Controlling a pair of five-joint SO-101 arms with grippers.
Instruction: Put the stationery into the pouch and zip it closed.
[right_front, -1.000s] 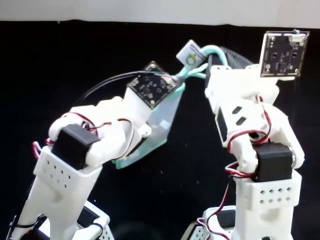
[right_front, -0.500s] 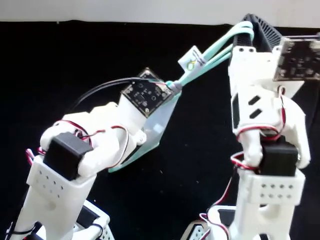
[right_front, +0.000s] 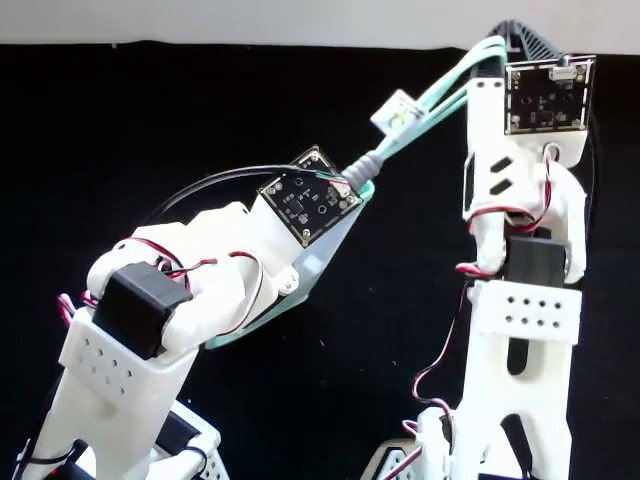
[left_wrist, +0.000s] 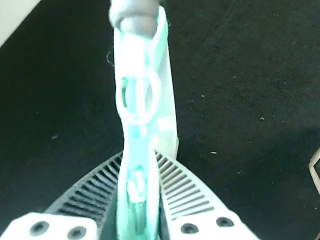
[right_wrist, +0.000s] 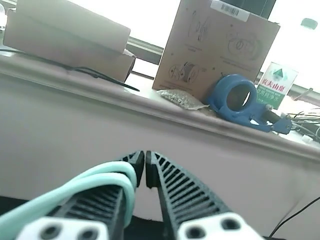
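Black cloth (right_front: 150, 120) covers the table. High view: the translucent mint pouch (right_front: 325, 248) hangs from the left gripper, and its mint cord (right_front: 440, 92) runs taut up to the right gripper (right_front: 503, 38). This is likely the zipping step, and it calls for a steady outward pull. Left wrist view: the left gripper (left_wrist: 140, 162) is clenched on the pouch's zipper edge. Right wrist view: the nearly closed jaws trap the cord, which is hooked over one finger.

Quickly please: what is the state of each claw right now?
Left claw: closed, holding the pouch.
Right claw: closed on the pouch's teal strap.
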